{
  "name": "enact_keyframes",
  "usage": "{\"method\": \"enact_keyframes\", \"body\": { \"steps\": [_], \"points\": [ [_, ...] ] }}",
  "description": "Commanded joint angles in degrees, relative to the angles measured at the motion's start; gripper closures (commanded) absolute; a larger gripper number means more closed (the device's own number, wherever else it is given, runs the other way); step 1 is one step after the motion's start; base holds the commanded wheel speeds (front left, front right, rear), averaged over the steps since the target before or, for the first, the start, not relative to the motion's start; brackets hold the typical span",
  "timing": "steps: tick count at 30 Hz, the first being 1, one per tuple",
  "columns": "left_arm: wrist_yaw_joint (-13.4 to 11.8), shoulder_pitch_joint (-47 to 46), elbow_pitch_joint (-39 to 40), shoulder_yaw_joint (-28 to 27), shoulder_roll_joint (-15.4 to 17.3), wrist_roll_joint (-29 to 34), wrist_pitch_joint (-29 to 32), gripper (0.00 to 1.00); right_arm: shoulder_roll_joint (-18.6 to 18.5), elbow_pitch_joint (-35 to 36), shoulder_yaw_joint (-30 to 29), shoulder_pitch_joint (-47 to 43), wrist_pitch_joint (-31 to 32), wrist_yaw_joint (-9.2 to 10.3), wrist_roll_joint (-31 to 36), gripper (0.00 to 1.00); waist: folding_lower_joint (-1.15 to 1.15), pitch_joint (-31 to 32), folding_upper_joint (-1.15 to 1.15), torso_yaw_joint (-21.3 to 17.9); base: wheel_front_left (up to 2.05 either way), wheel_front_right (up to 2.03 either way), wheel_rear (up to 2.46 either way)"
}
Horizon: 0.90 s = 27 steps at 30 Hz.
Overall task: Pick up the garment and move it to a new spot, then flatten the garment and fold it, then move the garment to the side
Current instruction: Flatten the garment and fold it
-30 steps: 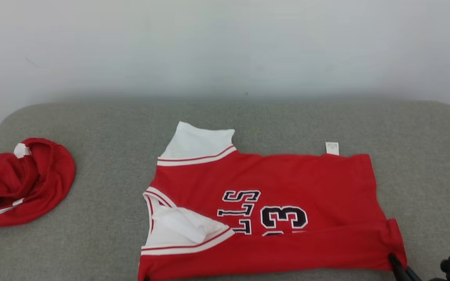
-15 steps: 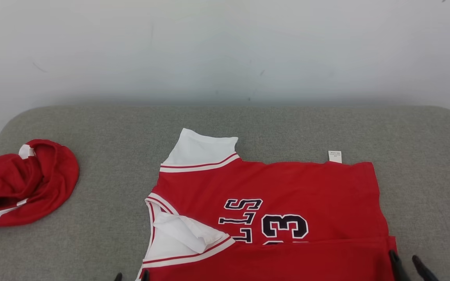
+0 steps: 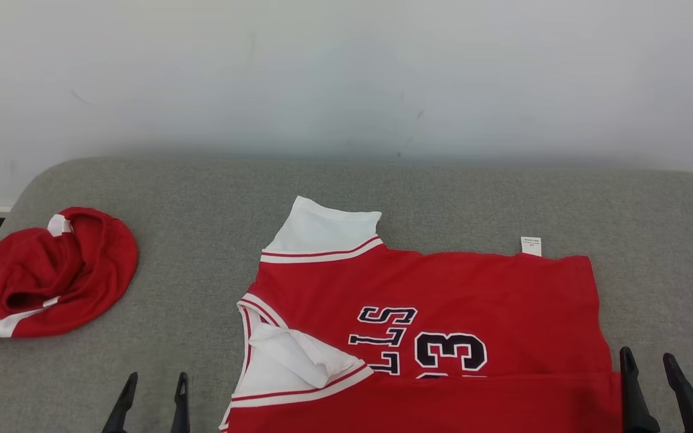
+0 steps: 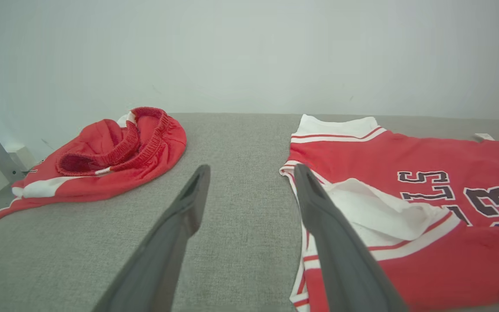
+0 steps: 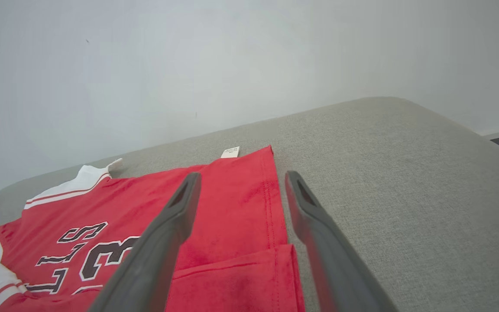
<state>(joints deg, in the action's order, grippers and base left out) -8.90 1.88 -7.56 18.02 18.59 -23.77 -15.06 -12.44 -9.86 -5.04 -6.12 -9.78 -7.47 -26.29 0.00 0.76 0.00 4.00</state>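
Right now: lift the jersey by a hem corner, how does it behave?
Probably floppy: the jersey lies flat, near edge folded over, so it should drape. Likely light, thin cloth. Pushed, it may bunch on the woven cushion.

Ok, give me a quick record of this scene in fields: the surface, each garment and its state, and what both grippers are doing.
surface: grey fabric cushion against a pale wall
main garment: red jersey, spread flat mid-cushion, near strip folded up over the lower lettering
label: white tag poking out at the jersey's far edge
other garment: red shorts, crumpled, on the robot's left, apart from the jersey
left arm: left gripper open, empty, beside the jersey's neck end
right arm: right gripper open, empty, at the jersey's hem end
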Motion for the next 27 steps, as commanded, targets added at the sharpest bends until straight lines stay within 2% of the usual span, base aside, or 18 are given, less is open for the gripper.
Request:
{"method": "enact_keyframes", "body": {
  "steps": [1,7,12,17,22,23,27],
  "points": [
    [0.1,1.1,0.3,-0.7,0.8,1.8,-0.3,0.0,0.7,0.5,-0.9,-1.2,-1.2,-0.08,1.8,0.0,0.0,-0.1,0.0,0.3,0.0,0.0,0.0],
    [0.9,2.8,1.6,-3.5,1.5,3.7,-0.3,0.0,2.6,1.1,-1.9,-1.9,-2.1,-0.08,5.6,0.0,0.0,-1.1,0.0,-0.7,0.0,0.0,0.0],
    [3.3,-2.6,2.3,-4.9,1.6,2.5,-0.3,0.0,2.9,1.6,-0.9,2.0,-1.4,-0.08,6.6,0.0,0.0,-4.0,0.0,-3.2,0.0,0.0,0.0],
    [7.4,-13.9,-0.2,-4.2,3.3,1.3,4.1,0.0,1.8,-0.5,1.7,10.3,1.0,-0.08,6.9,0.0,0.0,-9.2,0.0,-7.6,0.0,0.0,0.0],
    [12.8,-27.5,-5.5,-3.9,5.6,-0.4,9.0,0.0,0.7,-6.7,5.3,21.7,3.4,-0.08,6.2,0.0,0.0,-14.5,0.0,-12.4,0.0,0.0,0.0],
    [14.1,-32.5,-7.8,-2.8,6.1,-1.2,11.9,0.0,0.5,-9.4,6.7,26.3,3.2,-0.08,5.6,0.0,0.0,-16.3,0.0,-13.8,0.0,0.0,0.0],
    [15.2,-39.0,-11.3,-2.0,7.1,-3.1,16.7,0.0,0.5,-13.1,9.1,32.0,2.3,-0.08,4.6,0.0,0.0,-18.6,0.0,-15.7,0.0,0.0,0.0]
  ]
}}
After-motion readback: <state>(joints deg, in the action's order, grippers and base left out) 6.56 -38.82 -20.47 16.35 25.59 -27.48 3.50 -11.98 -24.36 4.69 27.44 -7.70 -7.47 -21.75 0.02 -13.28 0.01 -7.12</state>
